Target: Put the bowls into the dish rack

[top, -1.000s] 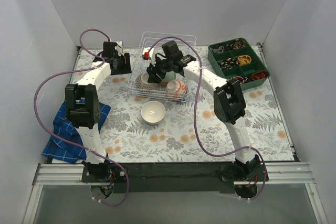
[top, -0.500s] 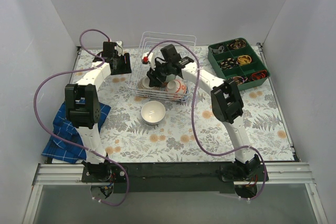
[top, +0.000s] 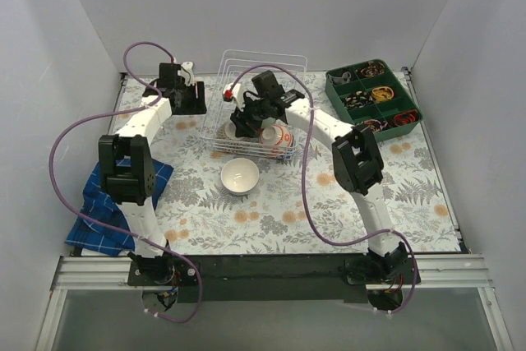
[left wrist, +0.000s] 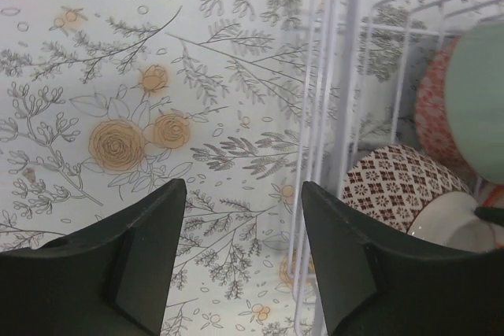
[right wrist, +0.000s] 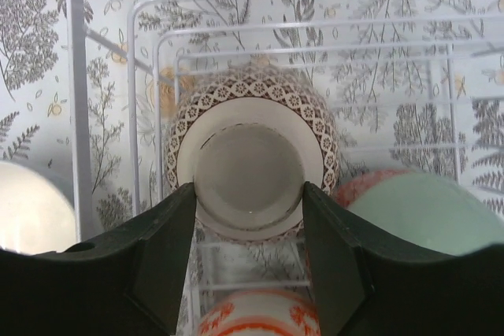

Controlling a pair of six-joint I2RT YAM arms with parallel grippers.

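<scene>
The rack (right wrist: 76, 76) stands on the far middle of the bench (top: 329, 203) and holds four bowls. The dark bowl (right wrist: 250, 159) sits at its left end between wire dividers, its pale underside facing the right wrist camera. Beside it on the right the mint bowl (right wrist: 421, 204) lies against the pink-red bowl (left wrist: 429, 116). The orange bowl (right wrist: 256, 319) is at the rack's near side. The white bowl (top: 240, 176) stands on the bench just in front of the rack, outside it.

The right tool (right wrist: 248, 186) hangs in the rack with its fingers on either side of the dark bowl's foot, still holding it. The left tool (left wrist: 242, 186) is spread and holds nothing, over the bench just outside the rack's left wall.

At the far right, the green tray (top: 334, 88) holds small mixed items in its compartments. A blue cloth (top: 94, 219) lies at the left edge.
</scene>
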